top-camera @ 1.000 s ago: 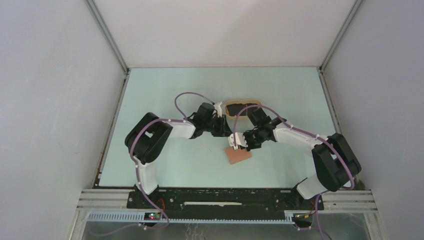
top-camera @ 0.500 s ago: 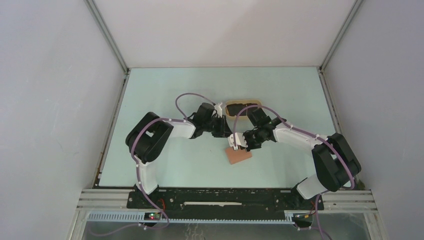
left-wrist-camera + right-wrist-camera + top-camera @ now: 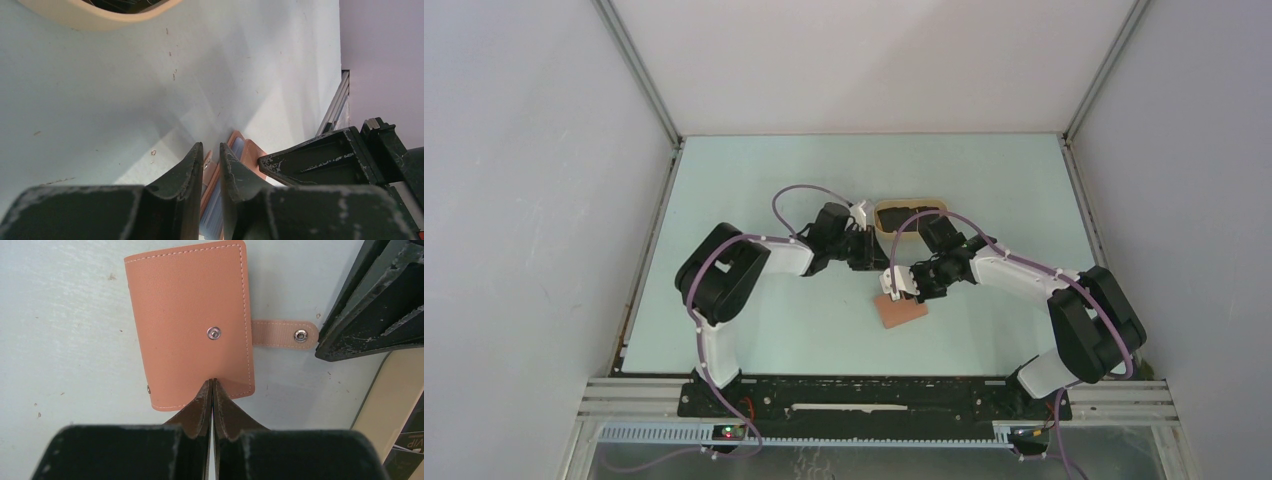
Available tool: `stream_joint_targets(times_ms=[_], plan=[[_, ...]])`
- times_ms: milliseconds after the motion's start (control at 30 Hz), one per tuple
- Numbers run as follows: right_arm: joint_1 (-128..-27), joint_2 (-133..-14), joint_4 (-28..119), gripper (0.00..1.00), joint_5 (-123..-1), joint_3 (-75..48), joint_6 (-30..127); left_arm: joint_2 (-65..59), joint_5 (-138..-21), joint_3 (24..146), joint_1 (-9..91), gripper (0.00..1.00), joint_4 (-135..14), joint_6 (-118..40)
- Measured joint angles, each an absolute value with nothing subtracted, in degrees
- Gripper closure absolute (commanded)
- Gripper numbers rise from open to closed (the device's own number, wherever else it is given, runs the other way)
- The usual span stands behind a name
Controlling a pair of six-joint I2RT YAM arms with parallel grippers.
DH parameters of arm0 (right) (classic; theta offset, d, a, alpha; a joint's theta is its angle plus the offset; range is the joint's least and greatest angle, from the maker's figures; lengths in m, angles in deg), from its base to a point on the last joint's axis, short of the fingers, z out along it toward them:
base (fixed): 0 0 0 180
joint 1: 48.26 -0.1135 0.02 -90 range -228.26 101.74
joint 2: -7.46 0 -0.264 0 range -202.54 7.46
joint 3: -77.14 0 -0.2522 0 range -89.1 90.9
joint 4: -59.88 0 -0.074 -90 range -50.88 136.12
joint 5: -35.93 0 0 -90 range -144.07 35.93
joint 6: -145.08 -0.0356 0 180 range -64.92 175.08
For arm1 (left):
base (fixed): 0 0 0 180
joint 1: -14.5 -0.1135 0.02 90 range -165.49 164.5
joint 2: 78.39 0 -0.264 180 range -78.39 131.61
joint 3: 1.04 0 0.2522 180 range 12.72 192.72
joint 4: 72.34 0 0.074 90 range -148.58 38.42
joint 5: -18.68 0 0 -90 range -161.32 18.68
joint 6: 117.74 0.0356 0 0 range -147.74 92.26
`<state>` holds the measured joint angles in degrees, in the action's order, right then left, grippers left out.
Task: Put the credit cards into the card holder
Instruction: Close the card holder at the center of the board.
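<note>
Fingers (image 3: 190, 170) of the left gripper (image 3: 211, 150) stand very near to each other, with only a narrow slit between them. In this slit an edge of the card holder (image 3: 190, 320) shows, reddish-brown with bluish-grey pockets; I cannot tell if the jaws pinch it or only point at it. The card holder lies on the pale green table (image 3: 754, 180), between the two grippers and near the middle. Its cover faces up with one snap button in the centre, and its strap tab (image 3: 282, 334) lies flat to the side. The right gripper (image 3: 211, 385) has its jaws closed together, with the tips over the near edge of the cover. If a thin layer is clamped between them, I cannot see. The beige tray (image 3: 385, 400) lies just beyond, apart from the holder.
</note>
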<state>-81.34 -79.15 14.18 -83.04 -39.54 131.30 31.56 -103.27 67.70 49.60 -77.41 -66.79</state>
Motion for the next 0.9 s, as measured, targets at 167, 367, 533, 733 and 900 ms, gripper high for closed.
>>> stream_joint_targets(times_ms=[167,367,533,733,900], plan=[[-81.3,-79.2,14.2,0.92,-83.0,-39.5,131.3,32.1,-103.6,67.7,49.5,0.77,-77.9,-67.0],[-81.3,-79.2,14.2,0.92,-83.0,-39.5,131.3,32.3,-103.4,67.7,49.5,0.72,-77.7,-66.8],[-81.3,-79.2,14.2,0.92,-83.1,-39.5,131.3,32.3,-102.5,67.7,49.5,0.67,-76.7,-66.7],[-81.3,-79.2,14.2,0.92,-83.1,-39.5,131.3,32.3,-101.1,67.7,49.6,0.67,-75.2,-66.7],[-81.4,-79.2,14.2,0.92,-83.0,-39.5,131.3,32.3,-100.1,67.7,49.8,0.7,-74.2,-66.4]])
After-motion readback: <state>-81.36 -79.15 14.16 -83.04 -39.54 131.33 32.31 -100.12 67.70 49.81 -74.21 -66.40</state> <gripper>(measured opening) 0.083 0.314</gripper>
